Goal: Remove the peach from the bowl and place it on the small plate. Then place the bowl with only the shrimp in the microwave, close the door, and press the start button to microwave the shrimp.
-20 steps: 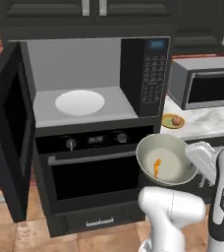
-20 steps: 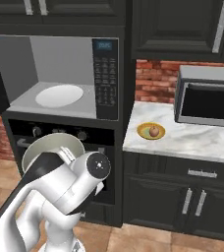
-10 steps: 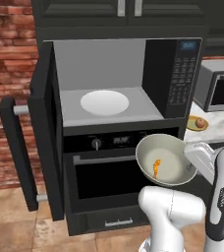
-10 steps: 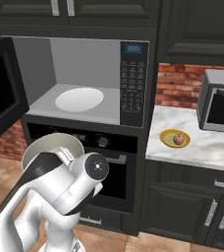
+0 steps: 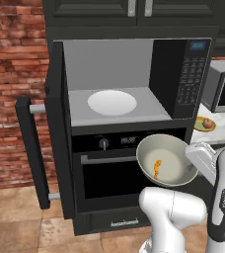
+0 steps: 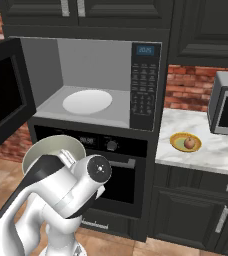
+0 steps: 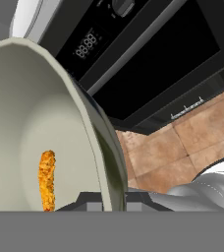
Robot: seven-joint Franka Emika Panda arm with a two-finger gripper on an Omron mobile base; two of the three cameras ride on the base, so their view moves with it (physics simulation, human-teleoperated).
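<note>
One bowl with one shrimp in it sits in front of the oven. One peach lies on one small plate, right of the open microwave. A second microwave stands right of that plate.

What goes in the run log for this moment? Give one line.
tool: shut on bowl | shrimp: in bowl | peach: on small plate | microwave door: open

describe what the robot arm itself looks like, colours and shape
The arm has glossy white, rounded shells with dark bands at the joints and a round grey cap on one joint. In the left base view a white link carries faint grey lettering. The hand is a blocky white housing; its fingers are dark.
</note>
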